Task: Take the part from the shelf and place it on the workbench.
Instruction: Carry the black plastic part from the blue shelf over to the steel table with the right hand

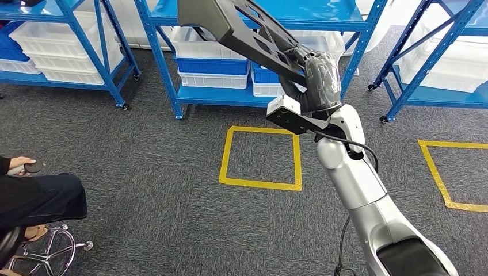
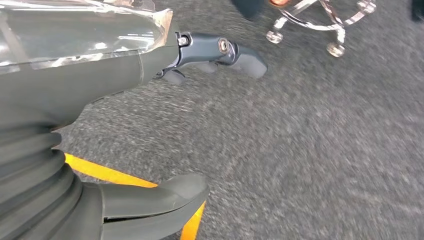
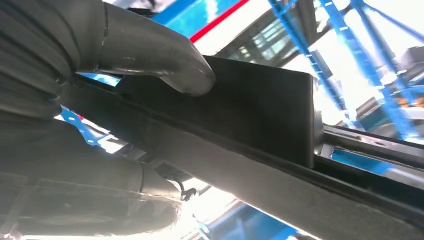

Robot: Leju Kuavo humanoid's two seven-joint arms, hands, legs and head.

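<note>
R hand (image 1: 320, 75) gripping long dark part (image 1: 241, 29), thumb (image 3: 165, 65) pressed on its flat face, part angled up-left toward blue shelf (image 1: 201, 95), L hand (image 2: 150, 65) prob. empty, fingers apart over carpet (image 2: 310, 150).

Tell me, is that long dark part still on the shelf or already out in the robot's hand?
Out. The right hand grips the dark part in the air before the blue shelf.

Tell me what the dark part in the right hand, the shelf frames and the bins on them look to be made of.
Dark part: likely moulded plastic, matte charcoal, with ribbed cut-outs and no shine. Right hand grips it. Shelf frames: probably painted steel, glossy blue, with thin posts and diagonal braces. Bins: apparently plastic, some translucent white, some blue, with stacked rims.
</note>
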